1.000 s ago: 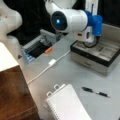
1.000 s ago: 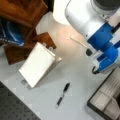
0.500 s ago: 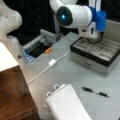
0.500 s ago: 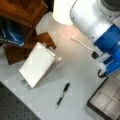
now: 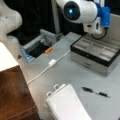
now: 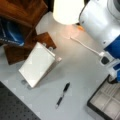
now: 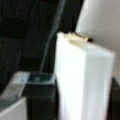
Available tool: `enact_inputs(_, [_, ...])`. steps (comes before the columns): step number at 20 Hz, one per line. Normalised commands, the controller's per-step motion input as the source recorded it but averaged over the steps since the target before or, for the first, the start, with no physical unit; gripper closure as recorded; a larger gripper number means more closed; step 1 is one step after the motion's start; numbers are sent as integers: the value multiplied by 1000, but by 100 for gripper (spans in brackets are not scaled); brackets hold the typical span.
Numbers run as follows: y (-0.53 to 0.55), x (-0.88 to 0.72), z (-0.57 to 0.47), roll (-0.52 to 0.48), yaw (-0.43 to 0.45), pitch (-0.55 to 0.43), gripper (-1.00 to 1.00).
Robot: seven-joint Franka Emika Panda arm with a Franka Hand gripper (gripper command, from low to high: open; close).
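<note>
Gripper hangs at the upper right of a front view, under the white and blue wrist of the arm, above the far end of the open compartment box. Its fingertips are not clearly shown, so whether they stand apart or together I cannot tell. In the wrist view a tall white block fills the middle and right of the frame, with a dark box edge at lower left; nothing there settles how the fingers stand either.

That compartment box, grey outside with a dark rim and pale divided cells, sits at the right of a front view and shows at the lower right corner in a front view. A black pen lies on the grey table below the box, well apart from the gripper; it shows in both front views. A white spiral notepad lies at the bottom centre of a front view, and left of centre in a front view. A white cable runs across the table between an open grey case at upper left and the compartment box.
</note>
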Motion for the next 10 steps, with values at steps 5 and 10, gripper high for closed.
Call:
enact_inputs(5, [188, 28, -8, 128, -78, 50, -100])
enact_inputs(10, [188, 59, -21, 88, -92, 3, -100])
